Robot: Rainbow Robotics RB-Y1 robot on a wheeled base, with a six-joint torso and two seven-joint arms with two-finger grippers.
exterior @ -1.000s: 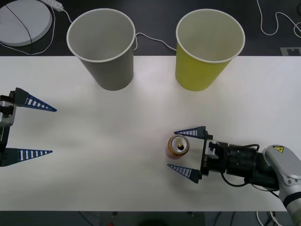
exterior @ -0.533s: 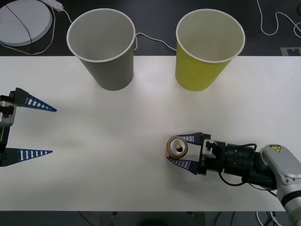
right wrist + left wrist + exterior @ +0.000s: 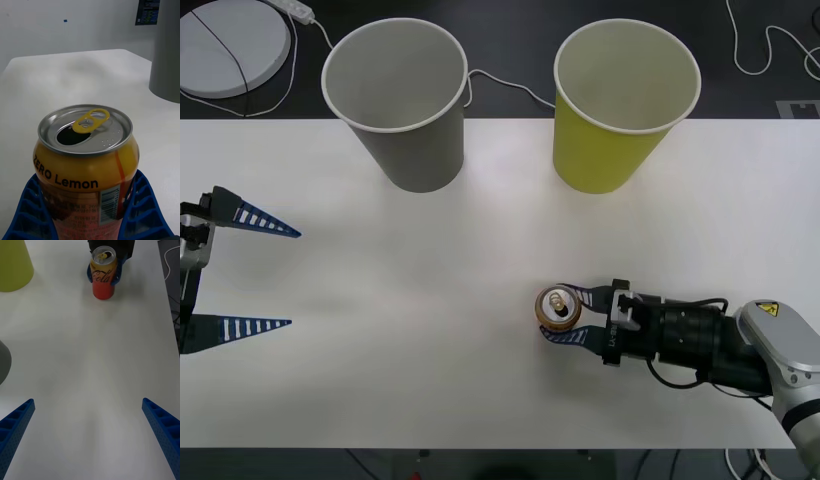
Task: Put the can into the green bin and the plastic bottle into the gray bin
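Toward the near right part of the white table [image 3: 480, 260], your right gripper [image 3: 566, 315] lies low and roughly level w/ the tabletop, its blue ribbed fingers [image 3: 35, 210] pressed against both sides of the can [image 3: 559, 309], pinching it. The can stands upright on the table, opened pull-tab end up, orange-yellow at the top and red lower down; the right wrist view shows "ZERO Lemon" printed on its wall, w/ a finger hugging each flank. From the left wrist view you see the same can [image 3: 103, 273] across the table, w/ blue fingertips wrapped round its sides. The green bin [image 3: 620, 100] stands upright at the far edge, right of centre, well apart from the can and more or less straight beyond it. The gray bin [image 3: 402, 100] stands upright at the far edge too, left of centre, w/ a clear gap between the two bins. Both bins show pale insides w/ nothing visible in them. Your left gripper [image 3: 245, 275] sits at the left edge of the table, fingers spread wide apart, touching nothing, well away from the can and the bins.
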